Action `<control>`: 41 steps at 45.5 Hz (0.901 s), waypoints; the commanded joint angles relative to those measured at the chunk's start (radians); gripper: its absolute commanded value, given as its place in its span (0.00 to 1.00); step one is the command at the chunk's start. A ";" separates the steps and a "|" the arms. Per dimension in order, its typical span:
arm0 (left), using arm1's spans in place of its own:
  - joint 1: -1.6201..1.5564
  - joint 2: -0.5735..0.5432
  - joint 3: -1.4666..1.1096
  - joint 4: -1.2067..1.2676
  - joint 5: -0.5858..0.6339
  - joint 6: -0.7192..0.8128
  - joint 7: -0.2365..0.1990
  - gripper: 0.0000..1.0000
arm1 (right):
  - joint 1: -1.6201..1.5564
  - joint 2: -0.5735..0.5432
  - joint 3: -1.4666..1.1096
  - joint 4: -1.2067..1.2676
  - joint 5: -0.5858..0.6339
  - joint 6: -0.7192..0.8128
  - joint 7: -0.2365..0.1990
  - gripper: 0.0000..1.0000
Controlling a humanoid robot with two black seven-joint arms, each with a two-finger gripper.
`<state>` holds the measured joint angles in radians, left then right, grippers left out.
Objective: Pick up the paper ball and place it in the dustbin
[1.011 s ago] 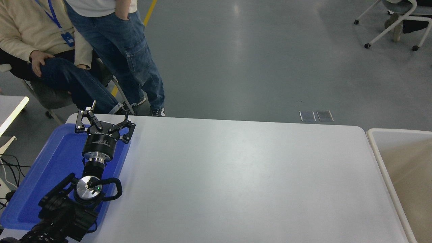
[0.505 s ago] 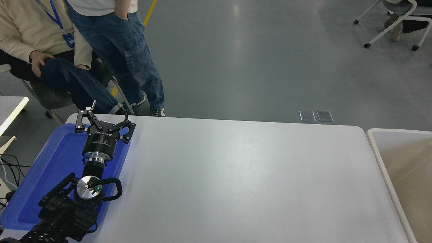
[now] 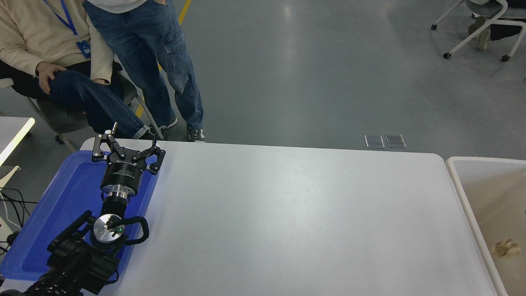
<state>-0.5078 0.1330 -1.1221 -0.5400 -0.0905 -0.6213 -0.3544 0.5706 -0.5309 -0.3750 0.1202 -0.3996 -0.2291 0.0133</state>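
Note:
The paper ball [image 3: 505,248], a small wrinkled tan wad, lies inside the dustbin [image 3: 457,181], a large cream-white bin with a thick rim at the table's right end. My left gripper [image 3: 126,144] is open and empty, parked over the far end of the blue tray at the lower left. My right arm and gripper are out of view.
A shallow blue tray [image 3: 61,201] lies at the table's left edge under my left arm. A seated person [image 3: 49,53] and a standing person [image 3: 160,53] are at the far left of the white table [image 3: 287,218]. An office chair [image 3: 476,24] stands far right.
The paper ball has appeared inside the dustbin, where none showed before. The standing person has shifted a leg. My left arm has not moved.

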 commanded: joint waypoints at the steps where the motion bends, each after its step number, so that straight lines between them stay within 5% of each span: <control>1: 0.000 -0.001 0.001 0.000 0.000 0.000 0.000 1.00 | 0.014 -0.004 0.051 0.019 -0.001 -0.002 -0.001 0.99; 16: 0.000 0.000 0.001 0.000 0.000 0.000 0.002 1.00 | 0.035 -0.031 0.240 0.088 -0.001 -0.001 0.008 1.00; 41: 0.000 -0.001 0.001 0.000 0.000 0.000 0.002 1.00 | 0.012 -0.147 0.979 0.363 -0.001 0.011 0.013 1.00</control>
<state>-0.5078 0.1326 -1.1215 -0.5401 -0.0905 -0.6213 -0.3529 0.5930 -0.6377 0.3262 0.3706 -0.4010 -0.2241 0.0213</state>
